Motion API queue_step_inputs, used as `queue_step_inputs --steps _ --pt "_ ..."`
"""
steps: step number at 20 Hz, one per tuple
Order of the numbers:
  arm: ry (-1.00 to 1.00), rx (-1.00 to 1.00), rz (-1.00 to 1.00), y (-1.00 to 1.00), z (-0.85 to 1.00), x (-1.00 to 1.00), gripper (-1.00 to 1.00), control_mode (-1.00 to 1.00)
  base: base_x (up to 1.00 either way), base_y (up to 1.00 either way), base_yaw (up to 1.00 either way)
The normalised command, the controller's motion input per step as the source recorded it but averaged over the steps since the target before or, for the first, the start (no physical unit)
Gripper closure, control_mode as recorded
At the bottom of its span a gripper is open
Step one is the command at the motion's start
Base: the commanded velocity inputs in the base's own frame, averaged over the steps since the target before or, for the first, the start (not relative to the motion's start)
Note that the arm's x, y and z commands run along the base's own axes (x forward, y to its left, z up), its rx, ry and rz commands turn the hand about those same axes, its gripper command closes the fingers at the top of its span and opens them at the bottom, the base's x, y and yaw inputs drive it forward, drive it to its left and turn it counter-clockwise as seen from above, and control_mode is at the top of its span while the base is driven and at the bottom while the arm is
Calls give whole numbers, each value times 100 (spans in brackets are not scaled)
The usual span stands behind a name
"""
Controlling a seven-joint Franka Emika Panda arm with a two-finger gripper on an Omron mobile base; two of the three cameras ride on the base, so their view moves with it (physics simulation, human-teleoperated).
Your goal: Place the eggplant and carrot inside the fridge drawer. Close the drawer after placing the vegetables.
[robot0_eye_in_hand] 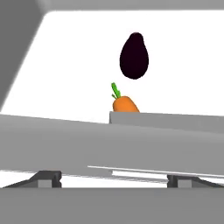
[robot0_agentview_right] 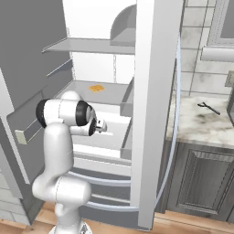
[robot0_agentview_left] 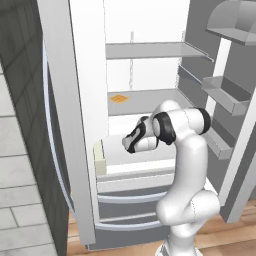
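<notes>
Hand view shows the eggplant point(robot0_eye_in_hand: 134, 56) and the carrot point(robot0_eye_in_hand: 124, 104) lying inside the white fridge drawer point(robot0_eye_in_hand: 65, 78), the carrot just in front of the eggplant. The hand point(robot0_eye_in_hand: 114, 180) is wide open and holds nothing.

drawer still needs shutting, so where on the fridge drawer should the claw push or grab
Probably the flat front panel of the fridge drawer, near its middle, approached from the front. It faces the open claw, and the carrot and eggplant lie behind its top edge.
</notes>
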Motion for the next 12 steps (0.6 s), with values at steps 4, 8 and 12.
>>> queue_step_inputs --steps 4,8,12 --pt "0 0 0 0 26 0 -100 -100 0 0 0" --pt "0 0 0 0 27 -4 -100 -100 0 0 0" --pt "0 0 0 0 25 -42 -100 -100 0 0 0"
